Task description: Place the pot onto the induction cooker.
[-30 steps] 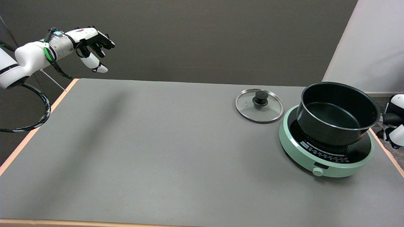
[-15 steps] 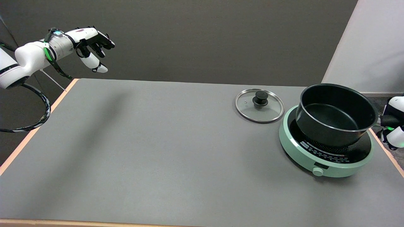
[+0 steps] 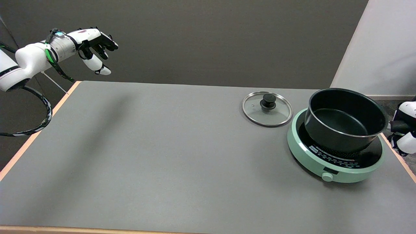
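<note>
A grey rectangular table with a thin orange-tan edge fills most of the view, seen from above its near side. At its far right sits a round mint-green induction cooker with a black glass top and a small pale knob at its front. A deep black round pot with a thin metal rim is held just above the cooker's black top, slightly toward the back right, open and with nothing inside. The cooker's right side lies close to the table's right edge.

The robot's right hand, black and white, shows only partly at the picture's right border, just beside the pot's right side, where a dark handle stub meets it. Its fingers are closed on that handle, though most of the hand is cut off.

Just left of the cooker, apart from it, a round glass lid with a metal rim and black knob lies flat. The table's whole left and middle stretch is bare grey surface.
</note>
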Tool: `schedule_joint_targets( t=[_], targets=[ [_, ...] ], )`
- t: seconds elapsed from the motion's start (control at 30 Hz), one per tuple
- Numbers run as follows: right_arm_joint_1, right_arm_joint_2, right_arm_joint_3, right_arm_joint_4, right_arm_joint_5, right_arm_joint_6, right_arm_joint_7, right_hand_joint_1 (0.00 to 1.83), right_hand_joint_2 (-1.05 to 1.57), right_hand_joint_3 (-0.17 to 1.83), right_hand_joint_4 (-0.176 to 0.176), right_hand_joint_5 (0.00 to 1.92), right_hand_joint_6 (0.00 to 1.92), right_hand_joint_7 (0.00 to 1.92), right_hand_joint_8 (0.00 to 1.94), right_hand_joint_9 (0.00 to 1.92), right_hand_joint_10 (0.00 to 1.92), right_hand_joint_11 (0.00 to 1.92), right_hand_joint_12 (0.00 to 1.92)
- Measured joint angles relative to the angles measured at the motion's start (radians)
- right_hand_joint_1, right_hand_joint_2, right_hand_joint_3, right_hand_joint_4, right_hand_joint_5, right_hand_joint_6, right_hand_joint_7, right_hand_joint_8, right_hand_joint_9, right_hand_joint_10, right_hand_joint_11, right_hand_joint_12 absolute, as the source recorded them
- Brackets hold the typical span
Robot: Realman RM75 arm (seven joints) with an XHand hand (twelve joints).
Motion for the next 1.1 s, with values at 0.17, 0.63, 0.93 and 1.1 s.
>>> schedule_joint_targets(
  t=[0.17,0.63,0.93,1.1],
  targets=[
    [0.004,0.004,-0.008,-0.006,0.000,0.001,0.000,1.25,0.38,1.57,-0.071,1.84,1.84,1.84,1.84,1.84,1.84,1.84,1.84],
    [0.015,0.015,-0.028,-0.024,0.000,0.004,0.001,1.25,0.39,1.55,-0.071,1.84,1.84,1.84,1.84,1.84,1.84,1.84,1.84],
    [0.018,0.018,-0.035,-0.031,-0.004,0.006,0.001,1.25,0.41,1.51,-0.070,1.84,1.84,1.84,1.84,1.84,1.84,1.84,1.84],
    [0.019,0.019,-0.040,-0.034,-0.006,0.016,0.001,1.25,0.41,1.49,-0.069,1.84,1.84,1.84,1.84,1.84,1.84,1.84,1.84]
  ],
)
